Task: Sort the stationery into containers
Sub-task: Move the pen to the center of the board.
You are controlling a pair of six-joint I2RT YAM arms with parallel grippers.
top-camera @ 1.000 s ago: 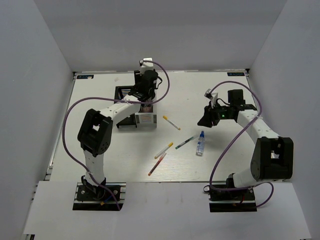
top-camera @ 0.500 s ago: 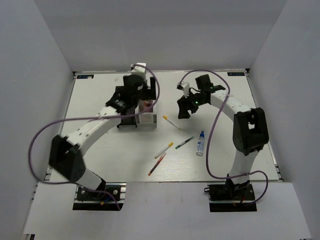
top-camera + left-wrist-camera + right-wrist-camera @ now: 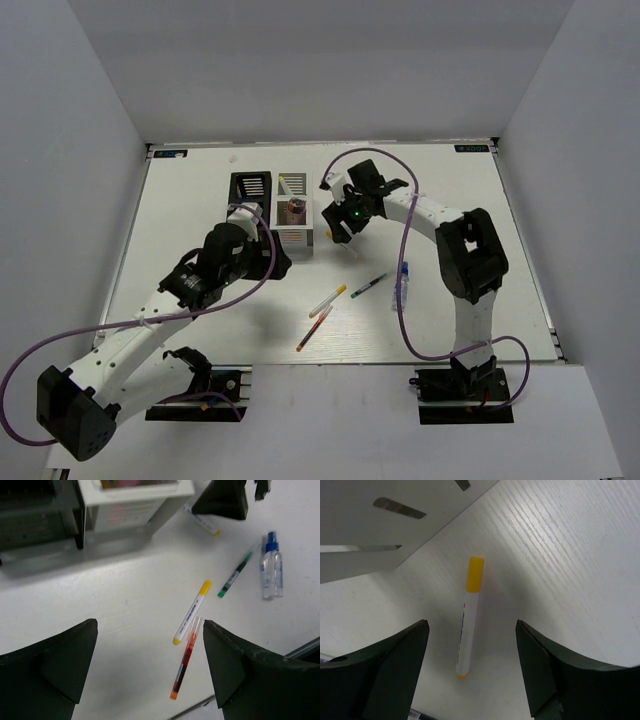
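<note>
Left claw (image 3: 149, 625): released, nothing held, poised above the worktop (image 3: 125, 595).
Right claw (image 3: 471, 625): released, fingers set either side of a yellow-capped pen (image 3: 468, 630), no contact seen.
Yellow-capped pen: laid flat on the worktop, just beside the white organiser (image 3: 293, 238).
Black organiser (image 3: 250, 186): placed just beside the white organiser.
Unsorted on worktop: yellow marker (image 3: 192, 611) with red-orange pen (image 3: 183, 667) just beside it; green pen (image 3: 234, 575) near the blue-capped bottle (image 3: 270, 575).

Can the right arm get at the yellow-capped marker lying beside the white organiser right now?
Probably yes. The right hand is open directly above the marker, which lies flat between its fingers. The white organiser sits close beside the marker but clear of it.
</note>
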